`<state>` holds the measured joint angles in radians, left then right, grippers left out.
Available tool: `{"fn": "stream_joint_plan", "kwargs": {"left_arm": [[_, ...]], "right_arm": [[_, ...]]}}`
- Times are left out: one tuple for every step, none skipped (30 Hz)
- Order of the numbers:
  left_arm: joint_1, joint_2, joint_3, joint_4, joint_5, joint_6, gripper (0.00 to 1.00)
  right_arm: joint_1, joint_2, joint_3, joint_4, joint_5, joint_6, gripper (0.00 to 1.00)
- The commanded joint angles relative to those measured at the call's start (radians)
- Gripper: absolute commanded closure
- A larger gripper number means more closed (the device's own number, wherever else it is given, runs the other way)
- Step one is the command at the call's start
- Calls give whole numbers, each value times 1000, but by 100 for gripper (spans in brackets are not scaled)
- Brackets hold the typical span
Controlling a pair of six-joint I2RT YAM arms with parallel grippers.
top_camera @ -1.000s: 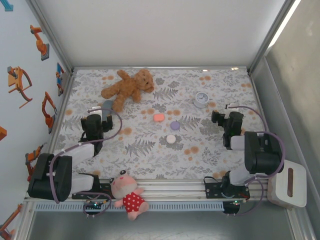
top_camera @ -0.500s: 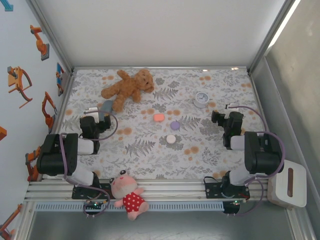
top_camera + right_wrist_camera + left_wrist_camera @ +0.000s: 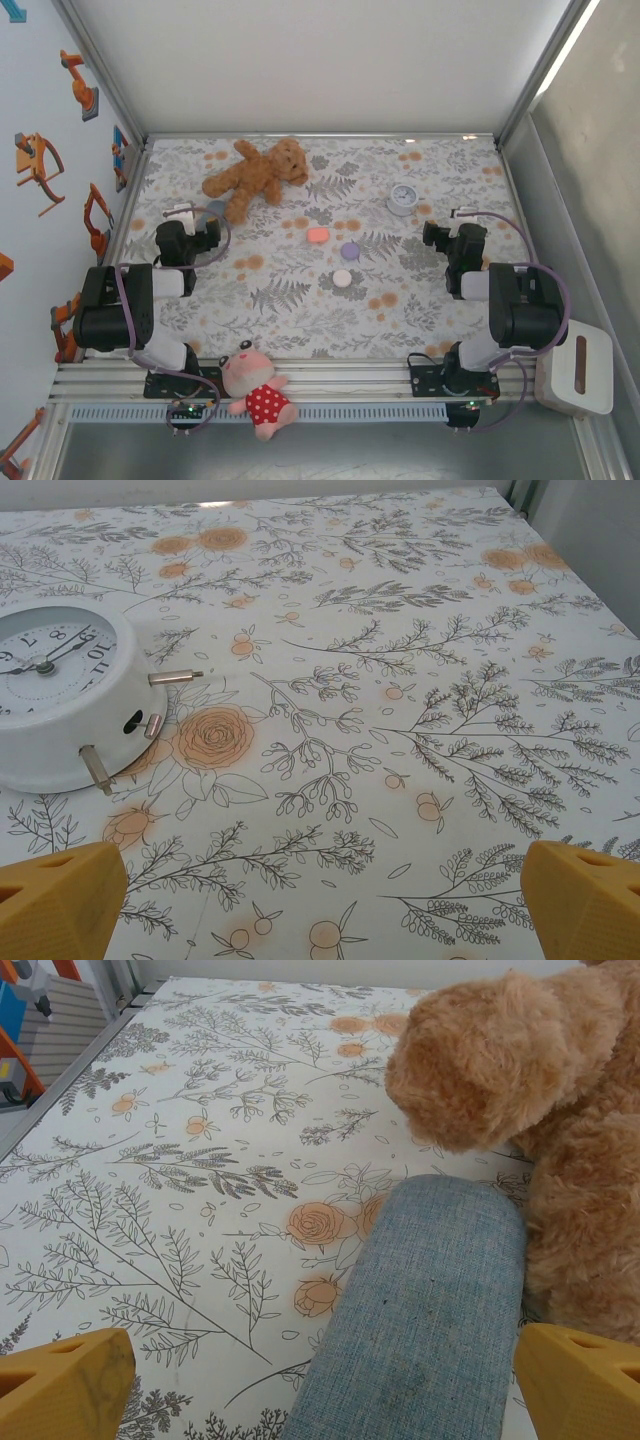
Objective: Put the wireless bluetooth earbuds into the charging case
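Three small rounded charging cases lie mid-cloth in the top view: a pink case (image 3: 318, 235), a purple case (image 3: 350, 251) and a white case (image 3: 342, 278). The wireless bluetooth earbuds are too small for me to make out. My left gripper (image 3: 192, 220) (image 3: 320, 1395) is open at the far left, well away from the cases. A blue-grey fabric pouch (image 3: 420, 1310) (image 3: 215, 208) lies between its yellow fingertips (image 3: 65, 1385), untouched. On the right side my right gripper (image 3: 452, 230) (image 3: 320, 915) is open over bare cloth.
A brown teddy bear (image 3: 257, 172) (image 3: 520, 1090) lies at the back left, against the pouch. A white alarm clock (image 3: 402, 200) (image 3: 55, 695) lies ahead-left of the right gripper. A pink plush doll (image 3: 255, 385) sits on the front rail. Walls close the table's sides.
The left arm has folded back toward the left wall and its gripper has moved farther up the cloth, up to the blue-grey pouch. The right arm has not moved.
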<state>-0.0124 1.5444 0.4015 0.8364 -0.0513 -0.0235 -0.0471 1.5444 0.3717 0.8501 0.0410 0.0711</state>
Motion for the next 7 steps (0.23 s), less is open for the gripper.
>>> {"fn": "stream_joint_plan", "kwargs": {"left_arm": [[-1, -5, 10, -11, 15, -15, 4], [-1, -5, 10, -12, 15, -14, 4], [-1, -4, 10, -12, 15, -15, 4], [-1, -5, 9, -11, 16, -14, 4], [-1, -5, 10, -11, 15, -15, 4], [-1, -6, 9, -11, 16, -15, 4], [-1, -5, 10, -13, 15, -15, 4]], "right_arm": [[-1, -1, 21, 14, -1, 11, 0], [-2, -1, 20, 12, -1, 12, 0], [-2, -1, 20, 12, -1, 10, 0], [-1, -1, 20, 12, 0, 10, 0], [-1, -1, 21, 11, 0, 9, 0], [-2, -2, 20, 12, 0, 10, 0], [-2, -1, 19, 12, 0, 10, 0]]}}
